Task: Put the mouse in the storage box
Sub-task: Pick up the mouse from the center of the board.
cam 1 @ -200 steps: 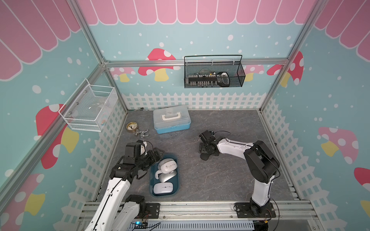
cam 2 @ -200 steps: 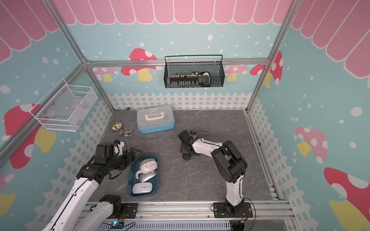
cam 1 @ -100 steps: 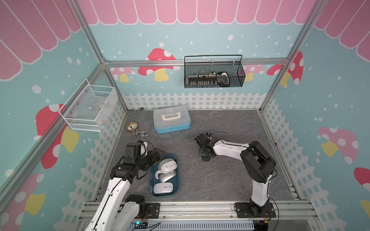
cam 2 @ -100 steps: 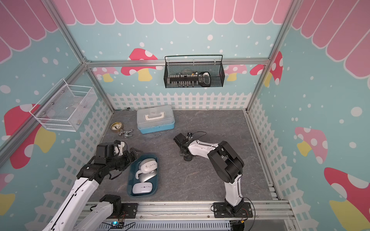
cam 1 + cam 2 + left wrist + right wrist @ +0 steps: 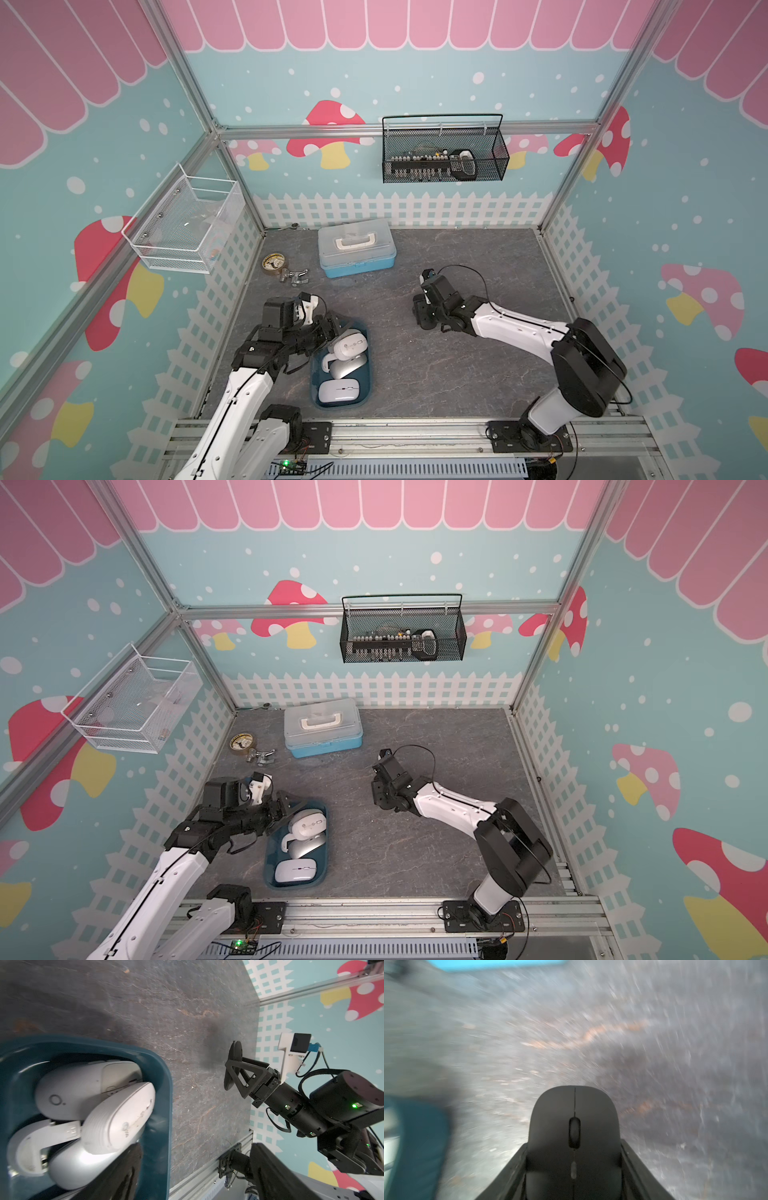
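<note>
Both top views looked down from high in front over the whole floor [image 5: 457, 374], while the wrist cameras sat close, left over the storage box [image 5: 160, 1080], right behind the black mouse [image 5: 574, 1109], each showing that box.

no word, brand or number can be read in any view. the nearest thing to a sign is a small ring mark with a dot beside it on the shell of a white mouse [image 5: 83, 1088] in the storage box [image 5: 164, 1088]. a second white mouse [image 5: 118, 1120] leaning on it carries faint grey marks, too blurred to read. the tape roll [image 5: 274, 263] on the desk [image 5: 457, 374] has dark print, too small to read.
</note>
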Robot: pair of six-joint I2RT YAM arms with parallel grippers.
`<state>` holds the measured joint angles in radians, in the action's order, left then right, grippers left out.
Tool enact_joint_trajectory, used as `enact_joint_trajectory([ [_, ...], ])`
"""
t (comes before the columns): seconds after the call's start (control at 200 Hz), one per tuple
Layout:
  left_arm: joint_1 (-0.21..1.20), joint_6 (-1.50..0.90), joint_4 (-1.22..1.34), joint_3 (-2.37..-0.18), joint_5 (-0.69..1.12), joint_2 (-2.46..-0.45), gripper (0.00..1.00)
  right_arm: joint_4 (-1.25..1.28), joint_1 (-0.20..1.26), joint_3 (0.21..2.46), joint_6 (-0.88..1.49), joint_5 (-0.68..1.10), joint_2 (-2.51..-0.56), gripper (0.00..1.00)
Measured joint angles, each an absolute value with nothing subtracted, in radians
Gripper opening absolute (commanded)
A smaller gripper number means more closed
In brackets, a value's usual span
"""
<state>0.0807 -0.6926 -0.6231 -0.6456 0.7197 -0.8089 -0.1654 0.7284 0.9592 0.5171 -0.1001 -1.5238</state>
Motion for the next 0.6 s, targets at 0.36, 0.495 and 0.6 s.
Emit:
enact_joint_trajectory([
  [0.36,0.246,-0.757,-0.49,-0.666,0.929,-0.812,0.82,0.281,0.762,0.569,0.147,0.274,-1.094,0.45],
  [0.495,0.407,-0.798,-0.446,-0.708,0.899,-0.831,0.82,0.345,0.799,0.557,0.064,0.37,-1.087,0.45],
  [0.6,0.494,-0.815,-0.42,-0.738,0.863,-0.861,0.78,0.372,0.831,0.557,0.017,0.421,-1.087,0.45],
])
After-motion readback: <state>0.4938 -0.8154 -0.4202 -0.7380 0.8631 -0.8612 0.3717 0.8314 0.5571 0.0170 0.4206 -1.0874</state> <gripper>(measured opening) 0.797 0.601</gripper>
